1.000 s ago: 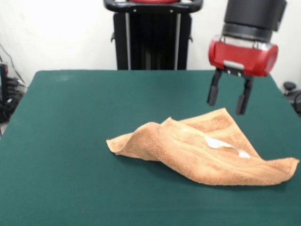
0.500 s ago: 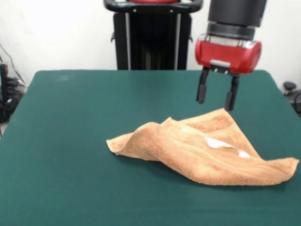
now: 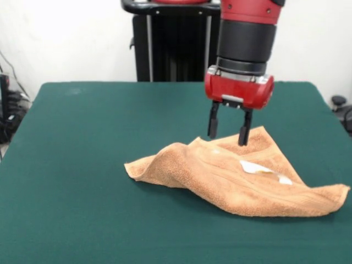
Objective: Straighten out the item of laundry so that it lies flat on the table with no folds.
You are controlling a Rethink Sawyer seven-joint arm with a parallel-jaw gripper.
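The orange-tan towel lies crumpled and folded over itself on the dark green table, right of the middle, with a white label showing on top. My gripper hangs from the red and black arm above the towel's far fold, near its upper middle edge. Its two black fingers are apart and hold nothing. The fingertips are still well above the cloth.
The robot's black pedestal stands behind the table's far edge. Cables hang at the left beside the table. The towel's right corner reaches close to the table's right side.
My gripper has moved to the left and down, from above the towel's far right corner to over its far fold. The towel has not moved.
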